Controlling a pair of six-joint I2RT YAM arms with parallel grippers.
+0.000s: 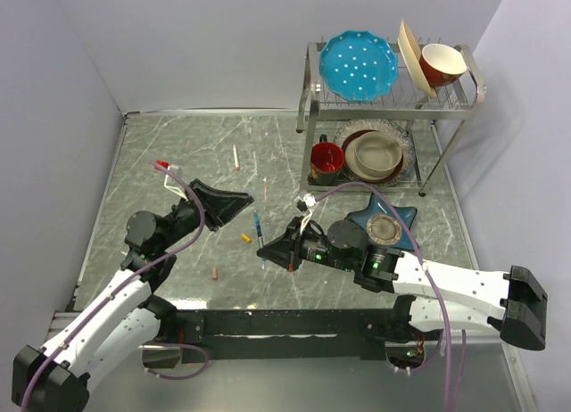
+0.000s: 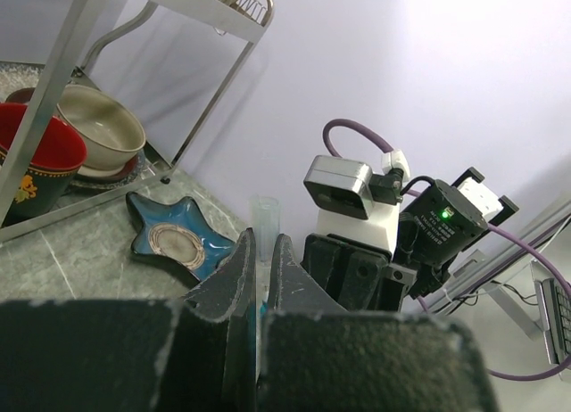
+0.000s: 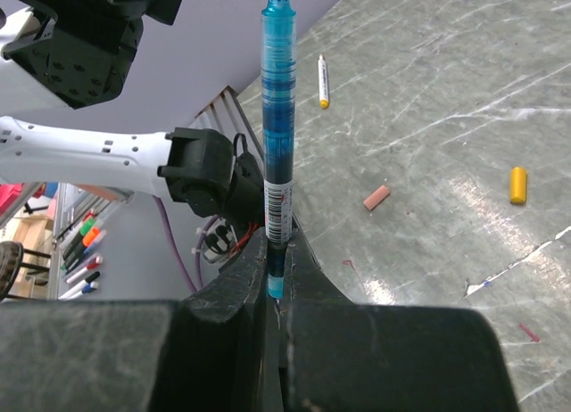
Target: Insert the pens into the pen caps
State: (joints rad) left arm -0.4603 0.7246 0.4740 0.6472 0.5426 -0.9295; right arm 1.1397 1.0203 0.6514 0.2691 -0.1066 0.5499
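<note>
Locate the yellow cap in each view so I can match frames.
Top external: yellow cap near centre frame, just left of the blue pen.
Left wrist: not in it.
Right wrist: yellow cap far right, mid-height.
Shared landmark: salmon-pink cap, in top external and right wrist only.

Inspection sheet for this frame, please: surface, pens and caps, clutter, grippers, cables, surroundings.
Surface: grey marbled table, streaked, no spills seen.
Job's things: blue pen gripped near one end; white pen lying at the far side; yellow cap and pink cap loose mid-table.
Clutter: star dish; dish rack with plates, bowls, a mug.
Grippers: right gripper shut on the blue pen; left gripper shut on a clear tube, probably a cap.
Cables: purple cables loop over both arms, none on the loose pieces.
Surroundings: plain walls on three sides.
</note>
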